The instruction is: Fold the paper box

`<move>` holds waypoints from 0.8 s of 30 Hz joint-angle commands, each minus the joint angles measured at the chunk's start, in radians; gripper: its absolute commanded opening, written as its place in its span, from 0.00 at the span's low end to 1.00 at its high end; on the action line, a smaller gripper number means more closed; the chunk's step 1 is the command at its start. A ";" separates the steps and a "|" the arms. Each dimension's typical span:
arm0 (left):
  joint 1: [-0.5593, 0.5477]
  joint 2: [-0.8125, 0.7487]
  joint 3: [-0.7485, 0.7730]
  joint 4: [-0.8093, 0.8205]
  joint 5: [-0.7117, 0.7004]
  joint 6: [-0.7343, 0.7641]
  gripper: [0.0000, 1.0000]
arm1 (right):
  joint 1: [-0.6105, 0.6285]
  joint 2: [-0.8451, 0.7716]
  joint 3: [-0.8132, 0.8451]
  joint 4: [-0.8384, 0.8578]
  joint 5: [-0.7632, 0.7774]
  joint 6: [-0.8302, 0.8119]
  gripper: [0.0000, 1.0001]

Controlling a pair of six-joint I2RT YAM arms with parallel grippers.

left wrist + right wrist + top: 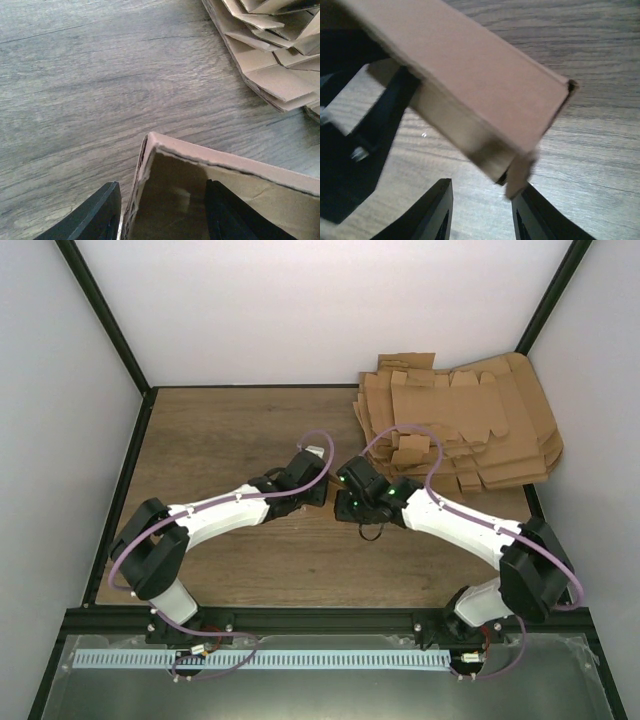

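Observation:
The paper box [240, 175] is a partly formed brown cardboard box with its open inside facing the left wrist camera. My left gripper [162, 215] is open and straddles one box wall, with one finger [100, 215] outside and the other [227, 210] inside. In the right wrist view the box [470, 85] sits tilted above the table, and a small flap [520, 175] hangs from its lower corner. My right gripper [482, 210] is open just below that corner, and the flap touches its right finger [540, 215]. In the top view both grippers [318, 490] [348, 502] meet at mid-table and hide the box.
A pile of flat brown cardboard sheets [460, 425] lies at the back right of the wooden table [220, 440] and shows in the left wrist view [275, 55]. White walls and a black frame surround the table.

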 commanded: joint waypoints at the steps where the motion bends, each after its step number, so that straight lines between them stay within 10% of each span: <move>1: -0.012 -0.027 0.044 -0.092 0.026 0.019 0.50 | 0.013 -0.071 0.025 -0.026 -0.071 -0.064 0.38; 14: -0.007 -0.085 0.205 -0.320 0.111 0.073 0.71 | -0.099 -0.160 0.058 -0.105 -0.281 -0.212 0.73; 24: 0.154 -0.149 0.238 -0.329 0.329 0.131 0.61 | -0.280 -0.183 0.107 -0.070 -0.412 -0.379 0.68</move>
